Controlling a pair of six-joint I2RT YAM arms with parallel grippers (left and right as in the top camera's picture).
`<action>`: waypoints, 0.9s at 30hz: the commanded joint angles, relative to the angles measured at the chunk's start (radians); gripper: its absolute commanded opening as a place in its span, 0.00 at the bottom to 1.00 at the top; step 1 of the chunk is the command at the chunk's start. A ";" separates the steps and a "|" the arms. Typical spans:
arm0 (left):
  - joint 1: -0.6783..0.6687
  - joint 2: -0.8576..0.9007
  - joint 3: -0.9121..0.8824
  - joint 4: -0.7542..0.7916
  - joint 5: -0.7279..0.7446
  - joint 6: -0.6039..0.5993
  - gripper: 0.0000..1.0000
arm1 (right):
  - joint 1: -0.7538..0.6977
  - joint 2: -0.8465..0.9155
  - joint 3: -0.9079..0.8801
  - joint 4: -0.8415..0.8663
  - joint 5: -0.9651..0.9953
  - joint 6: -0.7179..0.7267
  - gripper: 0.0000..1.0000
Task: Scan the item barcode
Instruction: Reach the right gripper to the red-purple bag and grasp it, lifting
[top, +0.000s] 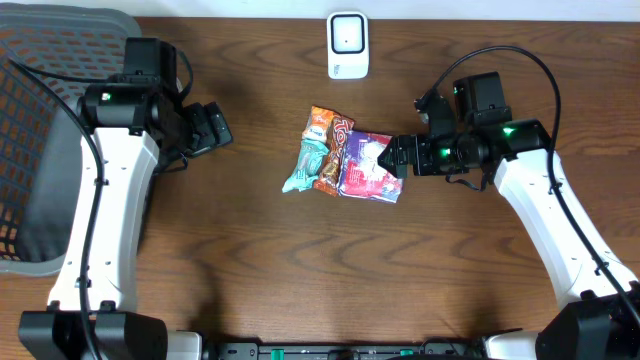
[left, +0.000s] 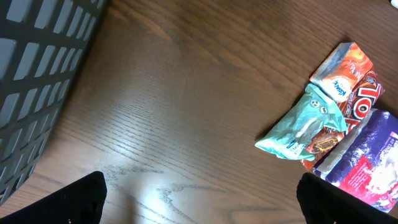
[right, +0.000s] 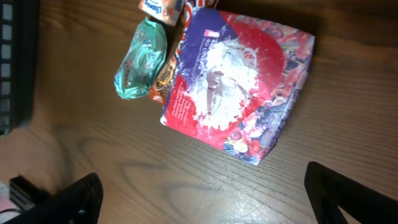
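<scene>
My right hand (right: 202, 190), fingers spread and empty, faces the glossy purple-and-red packet (right: 239, 81) lying just ahead, mid brown wooden bench (top: 250, 270), long axis roughly near-to-far. I judge this arm nearer; my left hand (top: 213, 127), also spread, sits well apart. Only overhead shows the whole white boxy scanner (top: 347, 45) by the far edge.

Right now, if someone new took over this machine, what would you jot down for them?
Left gripper: open, empty, off left near the grey basket.
Right gripper: open, empty, at the right edge of the purple packet.
Teal packet and orange packet lie heaped with it mid-table; white scanner stands apart at the far edge.
Done: nothing lifted yet.
Left: grasp a packet, show its barcode to the scanner.
</scene>
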 joint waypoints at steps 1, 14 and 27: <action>0.004 -0.007 0.002 -0.003 -0.009 0.002 0.98 | 0.005 -0.005 0.015 0.002 0.074 0.013 0.99; 0.004 -0.007 0.002 -0.003 -0.009 0.002 0.98 | -0.005 0.186 -0.043 0.124 0.163 0.178 0.87; 0.004 -0.007 0.002 -0.003 -0.009 0.002 0.98 | -0.111 0.353 0.090 0.105 -0.090 0.060 0.01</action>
